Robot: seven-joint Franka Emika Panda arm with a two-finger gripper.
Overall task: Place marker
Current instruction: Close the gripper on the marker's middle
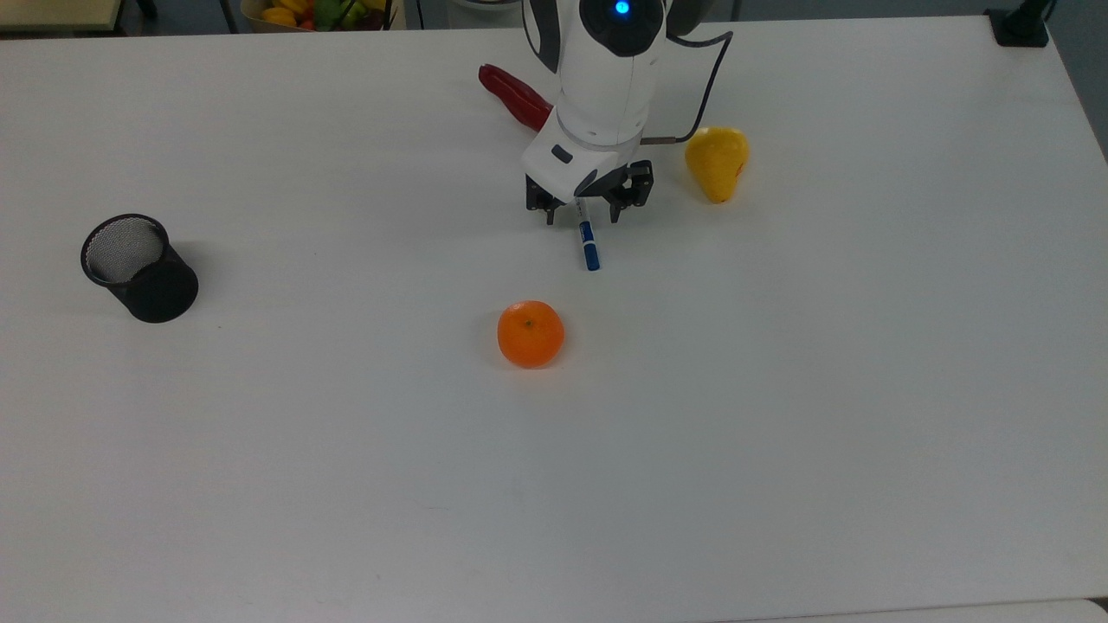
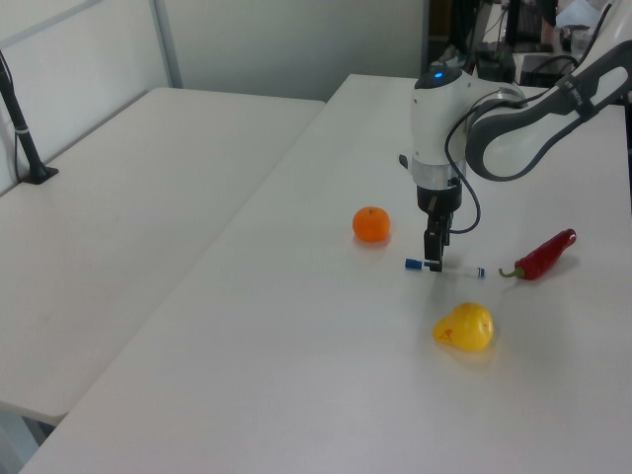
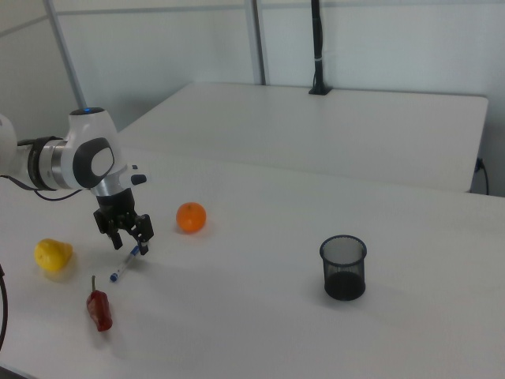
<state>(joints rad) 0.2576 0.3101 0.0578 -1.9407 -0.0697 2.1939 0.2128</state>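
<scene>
The marker (image 1: 589, 240) is lying flat on the white counter (image 1: 779, 389), a slim white barrel with a blue cap and blue band; in the top view the capped end is pointing toward the bottom edge while the other end is running under the arm's wrist and is hidden there. The jaws (image 1: 580, 216) are standing apart, one black finger on each side of the barrel, low over it; whether the fingertips are touching the counter cannot be told. In the left view the jaws (image 2: 433, 264) are hanging right over the marker (image 2: 446, 268), and in the right view they (image 3: 134, 245) are sitting just above it (image 3: 122, 266).

A round, dimpled orange (image 1: 531, 334) is resting below the marker in the top view, well apart. A smooth yellow pear (image 1: 717, 162) is lying to the top view's right of the jaws, and a glossy red chilli (image 1: 512, 93) is partly covered by the glossy white arm (image 1: 606, 78). A black mesh cup (image 1: 138, 268) is standing upright far to the top view's left.

A second white table (image 2: 118, 217) is adjoining the counter, with pale wall panels behind.
</scene>
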